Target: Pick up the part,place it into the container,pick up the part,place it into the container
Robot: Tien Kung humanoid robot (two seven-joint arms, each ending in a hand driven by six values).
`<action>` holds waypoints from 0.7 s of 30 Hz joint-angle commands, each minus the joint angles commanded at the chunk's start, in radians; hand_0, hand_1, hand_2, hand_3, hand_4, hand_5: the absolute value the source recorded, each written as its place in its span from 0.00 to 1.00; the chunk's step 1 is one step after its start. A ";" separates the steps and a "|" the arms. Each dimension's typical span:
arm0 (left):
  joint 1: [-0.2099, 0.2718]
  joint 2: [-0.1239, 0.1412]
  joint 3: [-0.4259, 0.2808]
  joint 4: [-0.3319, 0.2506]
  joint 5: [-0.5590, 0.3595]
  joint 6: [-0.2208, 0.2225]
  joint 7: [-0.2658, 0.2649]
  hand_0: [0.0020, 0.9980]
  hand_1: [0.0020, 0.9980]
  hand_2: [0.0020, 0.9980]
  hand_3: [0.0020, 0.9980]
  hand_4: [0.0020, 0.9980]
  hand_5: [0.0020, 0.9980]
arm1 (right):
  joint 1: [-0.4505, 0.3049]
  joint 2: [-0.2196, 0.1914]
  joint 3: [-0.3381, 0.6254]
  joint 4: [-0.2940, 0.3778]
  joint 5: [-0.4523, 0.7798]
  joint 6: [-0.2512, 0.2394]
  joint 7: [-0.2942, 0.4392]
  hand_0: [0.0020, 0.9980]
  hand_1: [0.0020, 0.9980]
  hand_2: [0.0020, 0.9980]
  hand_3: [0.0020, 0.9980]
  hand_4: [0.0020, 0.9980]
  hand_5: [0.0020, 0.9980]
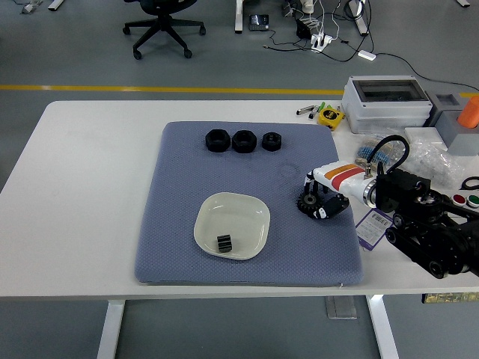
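A black gear-shaped part (306, 201) lies on the blue-grey mat (179, 194), right of the cream bowl (247, 213). My right hand (320, 203) comes in from the right and its fingers are curled around the gear, low on the mat. A small black part (224, 242) lies inside the bowl near its front. Three black nut-like parts (244, 140) stand in a row at the mat's far edge. My left arm is out of view.
A grey box (387, 102) with a clear lid, a yellow tape measure (329, 116), plastic bags (438, 161) and an orange object (469, 111) crowd the table's far right. A purple card (374, 226) lies by the mat's right edge.
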 joint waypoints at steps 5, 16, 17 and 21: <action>0.004 0.000 -0.008 0.000 0.010 -0.001 0.003 0.58 0.59 0.62 0.71 0.73 0.70 | -0.008 -0.011 0.016 0.020 -0.002 0.002 -0.017 0.20 0.36 0.43 0.44 0.65 0.25; 0.002 0.001 -0.005 0.000 0.007 -0.003 0.001 0.58 0.59 0.62 0.71 0.73 0.70 | -0.017 -0.034 0.068 0.078 -0.017 0.010 -0.032 0.06 0.14 0.27 0.28 0.66 0.29; 0.002 0.001 -0.004 0.000 0.006 -0.002 0.000 0.58 0.59 0.62 0.71 0.73 0.70 | -0.018 -0.035 0.071 0.081 -0.017 0.009 -0.031 0.06 0.14 0.27 0.28 0.66 0.29; 0.000 0.001 -0.001 0.000 -0.001 -0.002 -0.001 0.58 0.59 0.62 0.71 0.73 0.70 | -0.025 -0.040 0.093 0.109 -0.021 0.002 -0.027 0.03 0.09 0.21 0.24 0.68 0.29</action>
